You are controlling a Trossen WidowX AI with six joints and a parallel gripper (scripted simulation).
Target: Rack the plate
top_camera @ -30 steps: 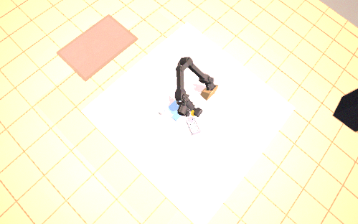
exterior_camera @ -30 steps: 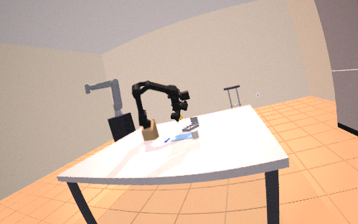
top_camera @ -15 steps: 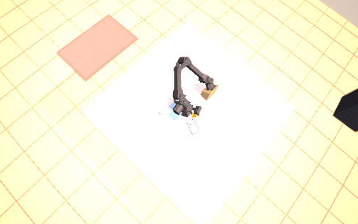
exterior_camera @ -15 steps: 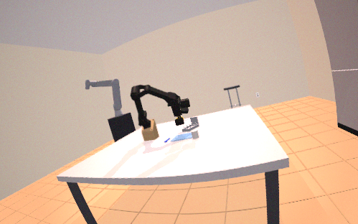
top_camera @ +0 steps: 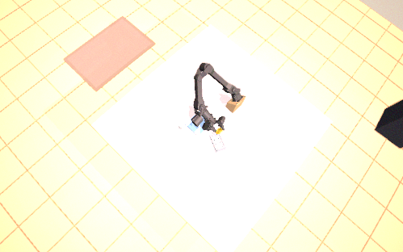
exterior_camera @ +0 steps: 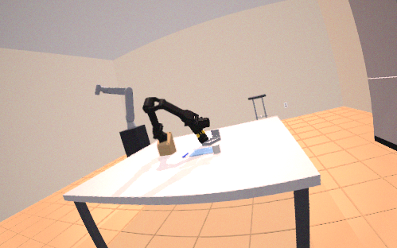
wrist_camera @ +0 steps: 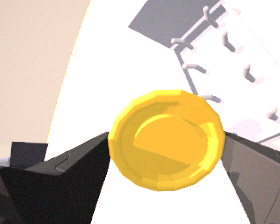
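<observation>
The yellow plate is held by its opposite rims, its round face toward the wrist camera. My gripper is shut on it, one dark finger on each side. The pale dish rack has rows of short pegs and stands on the table. In the wrist view it lies beyond the plate, toward the upper right. The plate is off the table near one end of the rack; whether they touch cannot be told. The plate partly hides the rack there.
A wooden block stands at the arm's base. A blue sheet and a small grey cylinder lie near the rack. A small blue item lies beside the sheet. A grey panel adjoins the rack's end.
</observation>
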